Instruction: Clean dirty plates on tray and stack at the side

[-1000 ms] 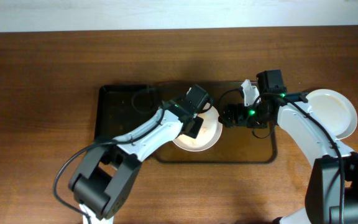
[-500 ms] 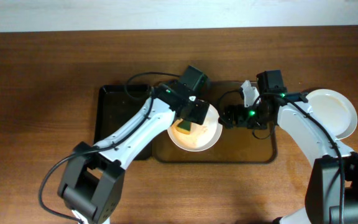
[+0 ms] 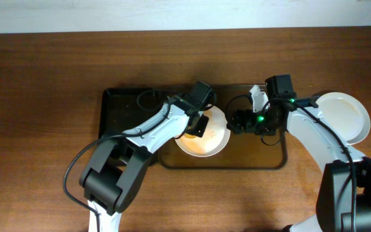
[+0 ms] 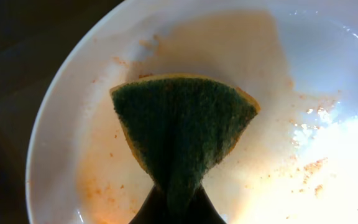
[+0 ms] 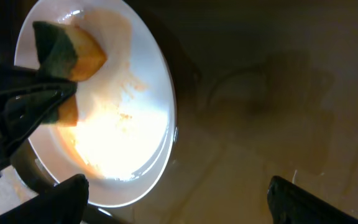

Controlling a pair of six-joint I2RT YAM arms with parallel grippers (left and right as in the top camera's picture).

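Left wrist shows left gripper pinching sponge, mid-scrub on plate; right gripper spread nearby; remaining smears probably need more wiping.

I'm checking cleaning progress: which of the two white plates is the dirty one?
The plate on the tray, smeared orange under the left gripper's sponge. The other plate, right of the tray, looks clean.

The left arm and right arm wear smooth white shells with black joints and wrist blocks. Thin black cables loop off them; green lights glow by the right wrist.
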